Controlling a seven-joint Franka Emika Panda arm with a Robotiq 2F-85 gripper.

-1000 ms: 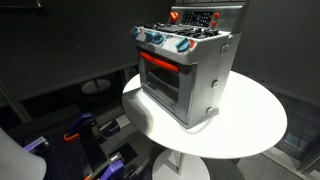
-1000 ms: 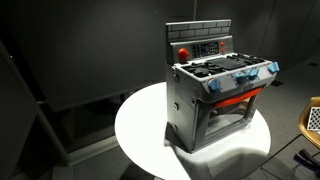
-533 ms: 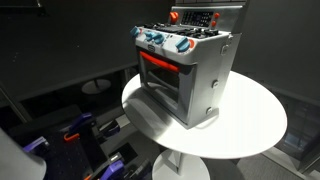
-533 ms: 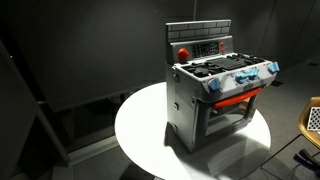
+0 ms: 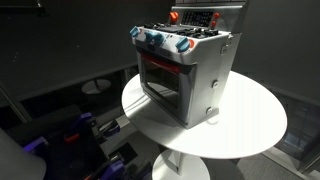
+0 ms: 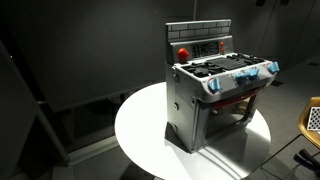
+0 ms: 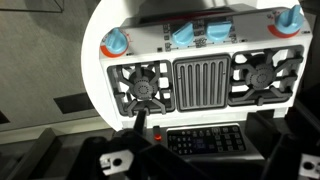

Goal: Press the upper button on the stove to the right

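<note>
The silver toy stove [image 5: 195, 75] stands on a round white table [image 5: 250, 120] in both exterior views [image 6: 215, 100]. Its blue-and-white knobs [image 5: 160, 40] line the front. The raised back panel carries a red button [image 6: 183, 53] beside a dark keypad. The oven window [image 5: 160, 75] looks dark. In the wrist view I look straight down on the stove top [image 7: 200, 80], with the red button [image 7: 156, 137] and the keypad [image 7: 205, 140] below the burners. My gripper [image 7: 200, 118] hovers over the back panel, its fingers wide apart and empty. The arm is out of both exterior views.
The table [image 6: 140, 125] has bare surface around the stove. Dark walls surround the scene. On the floor lie purple-and-black equipment [image 5: 80, 135] and a round pale base [image 5: 97, 87]. A yellowish object [image 6: 312, 118] sits at the frame's right edge.
The red handle above the oven window looks dimmer. The stove has not moved.
</note>
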